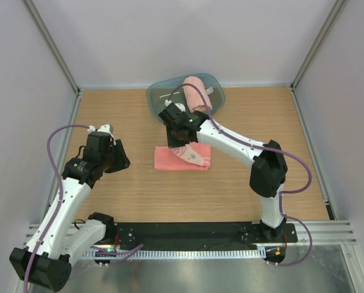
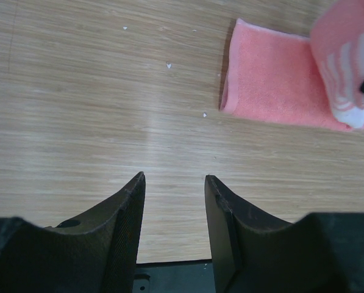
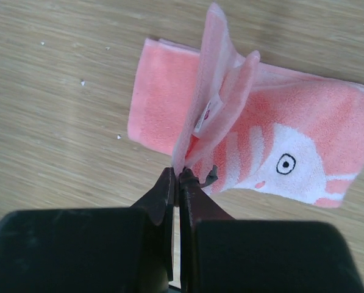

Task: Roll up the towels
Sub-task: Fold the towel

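Observation:
One salmon-pink towel (image 1: 169, 160) lies folded on the wooden table, its rabbit print (image 3: 288, 163) facing up. My right gripper (image 3: 177, 174) is shut on a lifted edge of this towel (image 3: 213, 85), and the fold stands up from the cloth. In the top view, that gripper (image 1: 182, 144) hangs over the towel's back edge. A second pink towel (image 1: 196, 93) lies rolled up in the teal tub (image 1: 156, 97) at the back. My left gripper (image 2: 174, 178) is open over bare wood, left of the folded towel (image 2: 273, 85), with nothing between its fingers. In the top view, the left gripper (image 1: 122, 161) is clear of the cloth.
White walls with metal corner posts enclose the table on three sides. A black base rail (image 1: 188, 231) runs along the near edge. A few small white specks (image 2: 168, 65) dot the wood near the towel.

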{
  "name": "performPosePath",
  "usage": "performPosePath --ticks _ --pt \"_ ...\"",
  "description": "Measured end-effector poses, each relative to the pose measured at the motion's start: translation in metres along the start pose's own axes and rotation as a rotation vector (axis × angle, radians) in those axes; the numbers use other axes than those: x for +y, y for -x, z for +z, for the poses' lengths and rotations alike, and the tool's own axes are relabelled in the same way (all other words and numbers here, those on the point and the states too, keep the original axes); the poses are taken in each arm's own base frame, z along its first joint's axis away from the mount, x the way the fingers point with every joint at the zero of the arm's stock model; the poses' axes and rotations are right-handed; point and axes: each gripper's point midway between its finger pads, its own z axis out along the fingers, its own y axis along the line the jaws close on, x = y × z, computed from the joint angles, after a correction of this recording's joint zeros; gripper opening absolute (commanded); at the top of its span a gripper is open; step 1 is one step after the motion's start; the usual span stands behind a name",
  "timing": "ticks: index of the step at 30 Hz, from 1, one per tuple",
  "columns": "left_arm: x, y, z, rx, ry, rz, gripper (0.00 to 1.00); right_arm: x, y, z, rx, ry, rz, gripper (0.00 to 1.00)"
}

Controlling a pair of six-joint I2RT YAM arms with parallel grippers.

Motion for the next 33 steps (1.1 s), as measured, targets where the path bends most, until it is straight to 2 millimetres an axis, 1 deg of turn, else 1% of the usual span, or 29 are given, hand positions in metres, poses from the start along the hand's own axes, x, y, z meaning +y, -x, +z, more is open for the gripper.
performPosePath --ticks 1,3,4,5,6,7,10,11,12,15,17,19,20,22,24,26,27,28,29,31,33 --pt "0.000 0.000 0.000 0.000 0.000 0.000 0.45 0.007 -0.003 0.003 0.003 0.007 -0.009 0.01" --pt "0.000 0.000 0.000 0.000 0.001 0.000 0.45 0.022 -0.014 0.016 0.021 0.012 -0.032 0.02" --pt "0.000 0.000 0.000 0.000 0.002 0.000 0.45 0.028 -0.019 0.023 0.028 0.016 -0.040 0.17" --pt "0.001 0.000 0.000 -0.001 0.003 0.000 0.45 0.034 -0.025 0.030 0.038 0.019 -0.044 0.23" --pt "0.001 0.000 0.000 -0.001 0.004 0.000 0.45 0.038 -0.032 0.037 0.048 0.020 -0.052 0.49" --pt "0.001 0.000 0.000 -0.002 0.006 0.000 0.45 0.043 -0.038 0.043 0.058 0.025 -0.053 0.60" --pt "0.001 0.000 0.000 -0.003 0.007 0.000 0.45 0.059 -0.056 0.060 0.090 0.056 -0.074 0.79" --pt "0.001 0.000 0.000 -0.002 0.007 0.000 0.45 0.062 -0.060 0.063 0.097 0.063 -0.079 0.92" --pt "0.001 0.000 0.000 -0.002 0.007 0.000 0.45 0.064 -0.064 0.066 0.103 0.070 -0.079 0.98" --pt "0.002 0.001 0.001 -0.003 0.011 0.000 0.45 0.068 -0.073 0.068 0.105 0.089 -0.090 1.00" --pt "0.002 0.000 0.002 0.003 0.016 0.000 0.44 0.063 -0.075 0.064 0.103 0.092 -0.087 1.00" --pt "0.003 -0.001 0.005 0.016 0.023 0.001 0.43 0.055 -0.070 0.054 0.092 0.099 -0.071 1.00" --pt "0.004 -0.003 0.008 0.030 0.031 0.000 0.43 0.048 -0.063 0.046 0.074 0.111 -0.051 1.00" --pt "0.005 -0.006 0.015 0.058 0.046 -0.005 0.41 0.030 -0.049 0.029 0.043 0.127 -0.006 1.00" --pt "0.004 -0.008 0.022 0.086 0.060 -0.021 0.40 0.006 -0.030 0.010 -0.007 0.136 0.050 0.99" --pt "0.001 -0.011 0.030 0.111 0.067 -0.031 0.39 -0.021 -0.011 -0.005 -0.059 0.139 0.111 0.98" --pt "-0.003 -0.011 0.036 0.124 0.067 -0.034 0.39 -0.033 -0.005 -0.009 -0.076 0.134 0.136 0.95" --pt "-0.006 -0.013 0.040 0.135 0.067 -0.038 0.39 -0.047 0.000 -0.011 -0.091 0.125 0.161 0.87" --pt "-0.012 -0.013 0.047 0.151 0.064 -0.033 0.39 -0.060 0.003 -0.010 -0.100 0.120 0.182 0.85" --pt "-0.025 -0.012 0.060 0.170 0.053 -0.028 0.41 -0.081 -0.004 -0.003 -0.085 0.101 0.212 0.82" --pt "-0.040 -0.009 0.076 0.181 0.029 -0.020 0.43 -0.099 -0.021 0.009 -0.040 0.076 0.232 0.81"
